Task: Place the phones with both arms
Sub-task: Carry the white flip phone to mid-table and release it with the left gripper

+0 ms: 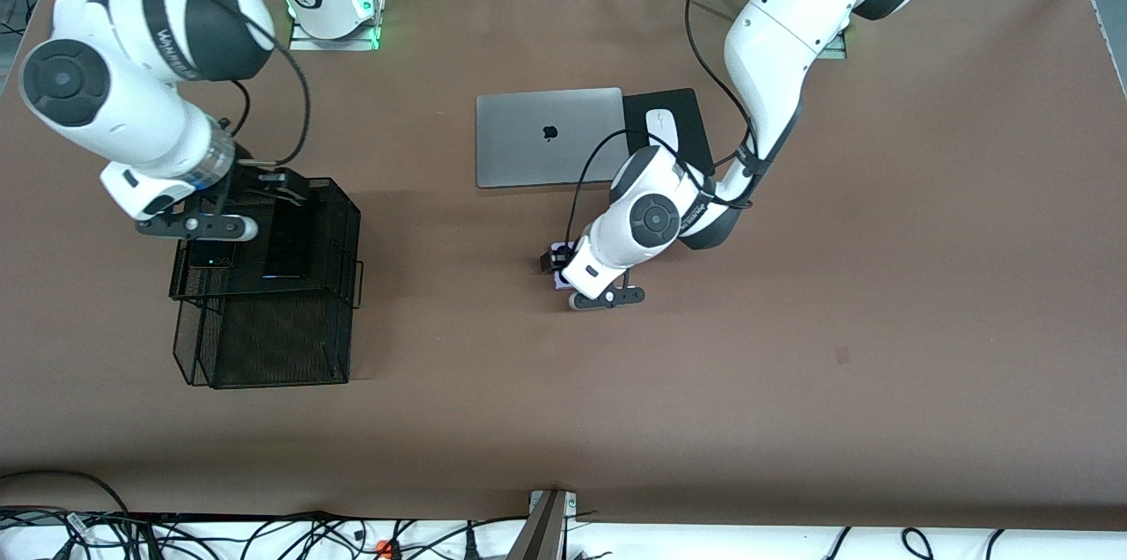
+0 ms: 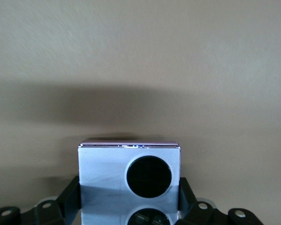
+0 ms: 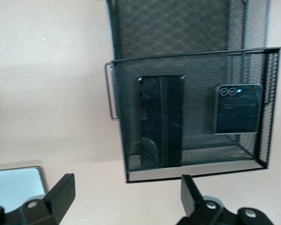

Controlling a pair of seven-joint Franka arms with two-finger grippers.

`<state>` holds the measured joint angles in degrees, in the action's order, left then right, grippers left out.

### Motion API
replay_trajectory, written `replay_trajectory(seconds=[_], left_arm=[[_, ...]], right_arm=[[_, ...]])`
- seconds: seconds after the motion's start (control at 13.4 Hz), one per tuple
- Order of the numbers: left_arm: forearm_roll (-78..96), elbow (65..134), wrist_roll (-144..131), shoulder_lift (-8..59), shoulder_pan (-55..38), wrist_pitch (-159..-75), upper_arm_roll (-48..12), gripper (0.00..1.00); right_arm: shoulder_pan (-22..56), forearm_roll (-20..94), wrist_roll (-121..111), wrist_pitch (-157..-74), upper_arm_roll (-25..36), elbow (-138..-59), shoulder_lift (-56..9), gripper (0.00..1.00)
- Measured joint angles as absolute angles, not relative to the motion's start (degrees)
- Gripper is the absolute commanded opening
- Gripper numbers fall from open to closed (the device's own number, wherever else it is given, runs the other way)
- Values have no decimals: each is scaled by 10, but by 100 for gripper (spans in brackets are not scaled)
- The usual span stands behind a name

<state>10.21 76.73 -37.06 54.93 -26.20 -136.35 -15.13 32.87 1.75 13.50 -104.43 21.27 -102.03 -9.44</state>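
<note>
Lilac phone [image 2: 129, 180] sits clamped between the left gripper [image 1: 606, 298] fingers, low over bare table nearer the camera than the laptop [image 1: 548, 137]. It should rise straight and level before travelling to the mesh basket [image 1: 336, 217], where both black phones [image 3: 161, 121] already lie. The right gripper [image 1: 195, 226] hangs over that basket, jaws apart, moving. From the front, the arm hides most of the lilac phone.

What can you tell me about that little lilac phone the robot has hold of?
The lilac phone is small and squarish, with a glossy, mirror-like face, a thin lilac edge and two dark round lenses, one cut off in the left wrist view. It sits between the left pincer's black fingers, which press its sides. It is near the table's middle, nearer the front camera than the laptop. Whether it rests on the table is unclear.
</note>
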Motion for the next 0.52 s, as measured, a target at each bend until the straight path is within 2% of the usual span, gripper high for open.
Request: replay_trajectory(seconds=[0.37, 0.52], left_arm=[[102, 764, -373, 551, -273, -1372, -150, 100], [102, 761, -377, 529, -266, -1316, -133, 100]], right_arm=[[331, 18, 185, -1048, 183, -1012, -115, 100], [330, 18, 187, -1060, 182, -1005, -128, 100]])
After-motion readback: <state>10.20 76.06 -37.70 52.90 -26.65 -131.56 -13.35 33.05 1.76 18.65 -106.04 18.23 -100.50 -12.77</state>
